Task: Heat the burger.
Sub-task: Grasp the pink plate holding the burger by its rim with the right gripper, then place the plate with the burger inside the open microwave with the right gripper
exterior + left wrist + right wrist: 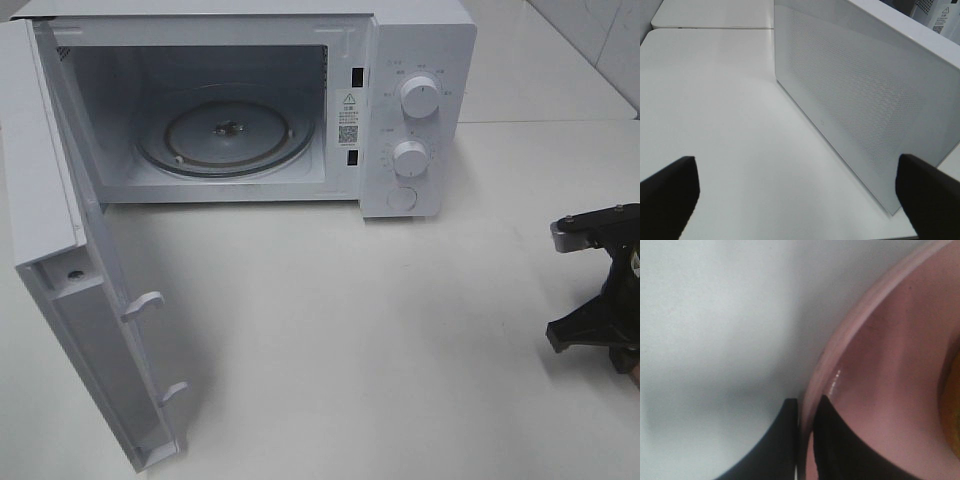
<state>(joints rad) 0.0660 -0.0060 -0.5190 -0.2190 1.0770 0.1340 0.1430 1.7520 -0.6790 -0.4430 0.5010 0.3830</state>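
Observation:
Only a yellow-brown sliver of the burger (951, 400) shows at the edge of the right wrist view, sitting on a round pink plate (890, 365). My right gripper (807, 412) is shut on the plate's rim, with one finger outside and one inside it. In the exterior high view only the right arm's black wrist (598, 285) shows at the right edge of the table; the plate and burger lie out of that frame. My left gripper (797, 195) is open with nothing between its fingers, and it faces the outer side of the microwave door (860, 100).
A white microwave (420, 110) stands at the back of the white table. Its door (90, 330) swings wide open to the left. The glass turntable (228, 135) inside is bare. Two knobs (418, 97) are on its right panel.

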